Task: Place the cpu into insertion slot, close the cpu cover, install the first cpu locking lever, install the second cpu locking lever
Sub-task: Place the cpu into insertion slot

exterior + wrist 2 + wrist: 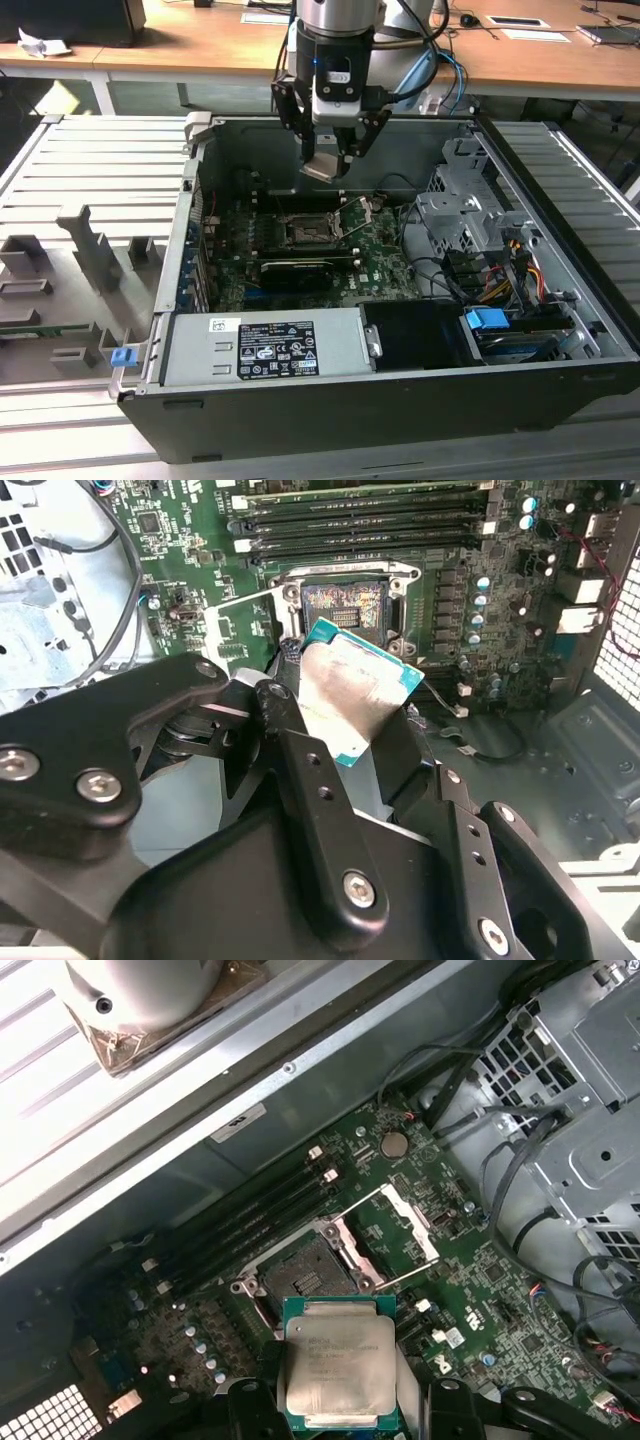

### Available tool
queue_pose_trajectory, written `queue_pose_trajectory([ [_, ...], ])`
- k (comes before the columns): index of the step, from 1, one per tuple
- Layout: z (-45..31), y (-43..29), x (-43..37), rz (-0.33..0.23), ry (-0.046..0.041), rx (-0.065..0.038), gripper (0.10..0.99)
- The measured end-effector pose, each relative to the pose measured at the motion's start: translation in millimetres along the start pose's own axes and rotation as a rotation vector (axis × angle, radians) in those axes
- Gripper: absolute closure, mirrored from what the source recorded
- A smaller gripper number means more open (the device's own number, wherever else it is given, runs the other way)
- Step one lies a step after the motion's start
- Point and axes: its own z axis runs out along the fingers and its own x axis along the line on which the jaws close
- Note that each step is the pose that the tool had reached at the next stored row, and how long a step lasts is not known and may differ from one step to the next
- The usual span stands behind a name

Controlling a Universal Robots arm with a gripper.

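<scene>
My gripper hangs over the open computer case, shut on the cpu, a flat square chip with a dull silver top. In both wrist views the cpu sits pinched by its edges between the black fingers, tilted and well above the board. The insertion slot lies bare on the green circuit board beneath and slightly ahead of the chip. The cpu cover is swung open beside the slot, on the side toward the exterior view's right.
A long black graphics card lies in front of the slot, with memory slots behind it. A grey power supply fills the case's front, and a metal drive cage with loose cables stands at the exterior view's right. Grey fixtures are outside the case.
</scene>
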Motion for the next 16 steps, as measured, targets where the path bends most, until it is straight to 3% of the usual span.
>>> queue_pose_trajectory([
  [4, 1.5, -0.1, 0.0, 0.034, -0.0027, -0.001, 0.557],
  [6, 5.1, -0.4, -0.1, 0.122, -0.0101, -0.003, 0.557],
  [12, 9.2, -0.7, -0.2, 0.238, -0.0195, -0.005, 0.557],
  [16, 10.5, -0.8, -0.2, 0.283, -0.0232, -0.006, 0.557],
])
